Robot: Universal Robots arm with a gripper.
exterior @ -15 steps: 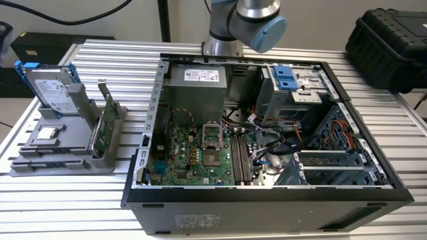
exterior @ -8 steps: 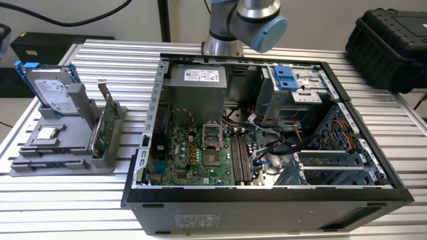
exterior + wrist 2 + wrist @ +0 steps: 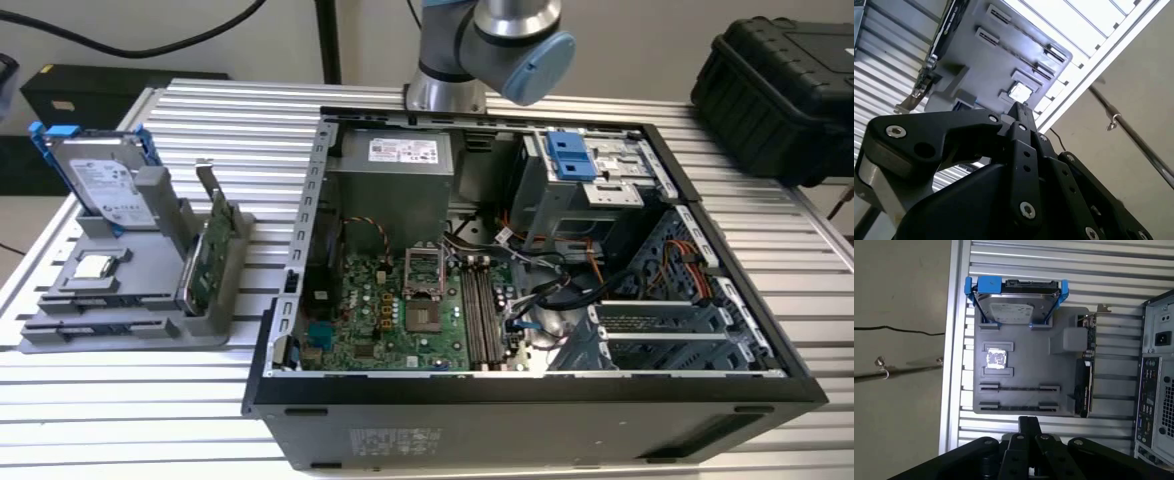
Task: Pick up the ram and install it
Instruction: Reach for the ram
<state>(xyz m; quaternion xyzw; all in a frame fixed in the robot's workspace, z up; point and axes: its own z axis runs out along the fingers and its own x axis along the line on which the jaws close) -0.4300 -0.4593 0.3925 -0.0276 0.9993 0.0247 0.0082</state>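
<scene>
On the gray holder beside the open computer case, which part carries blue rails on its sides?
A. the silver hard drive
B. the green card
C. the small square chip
A: in the first wrist view the silver hard drive stands at one end of the gray holder with blue rails on both sides; the green card and the small square chip have none.

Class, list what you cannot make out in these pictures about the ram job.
Memory slots, exterior view: too small and dark to tell whether the ram is seated.
Arm, exterior view: cut off by the top edge.
Tray, second wrist view: partly hidden behind the hand.
</scene>
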